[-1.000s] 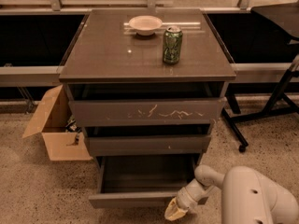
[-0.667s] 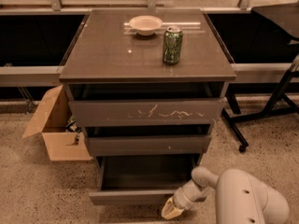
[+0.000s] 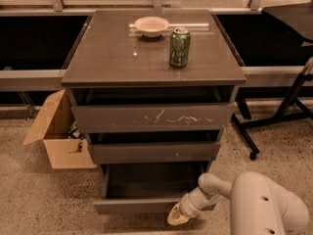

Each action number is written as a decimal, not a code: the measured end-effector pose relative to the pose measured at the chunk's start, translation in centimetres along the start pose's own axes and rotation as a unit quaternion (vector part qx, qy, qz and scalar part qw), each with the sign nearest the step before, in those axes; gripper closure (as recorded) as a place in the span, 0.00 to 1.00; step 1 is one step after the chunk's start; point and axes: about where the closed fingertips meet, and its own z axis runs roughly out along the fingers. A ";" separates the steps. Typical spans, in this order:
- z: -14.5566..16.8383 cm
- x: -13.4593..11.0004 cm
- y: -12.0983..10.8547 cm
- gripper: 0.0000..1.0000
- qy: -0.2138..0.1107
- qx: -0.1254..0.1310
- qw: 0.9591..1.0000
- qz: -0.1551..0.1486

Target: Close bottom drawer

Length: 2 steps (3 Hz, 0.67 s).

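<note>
The bottom drawer point(image 3: 132, 205) is the slim grey-brown one at the foot of the cabinet. It stands pulled out, and its dark inside shows from above. My gripper point(image 3: 177, 216) is at the drawer front's right end, low near the floor, touching or nearly touching the front. The white arm point(image 3: 259, 204) reaches in from the lower right. The mid-sized drawer point(image 3: 154, 152) and the tall scratched drawer point(image 3: 151, 116) sit above, each slightly out.
A green can point(image 3: 179, 47) and a white bowl point(image 3: 151, 26) stand on the cabinet top point(image 3: 107, 53). An open cardboard box point(image 3: 56, 131) sits on the speckled floor to the left. A black stand's legs point(image 3: 274, 116) are at the right.
The gripper and arm have shifted left along the drawer front. The drawer looks a little less far out than before.
</note>
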 end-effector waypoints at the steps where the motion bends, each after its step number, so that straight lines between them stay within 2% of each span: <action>1: -0.9 -0.4 -1.4 0.19 0.032 0.046 0.998 -0.006; 2: -1.6 -0.4 -2.2 0.00 0.043 0.067 0.997 -0.009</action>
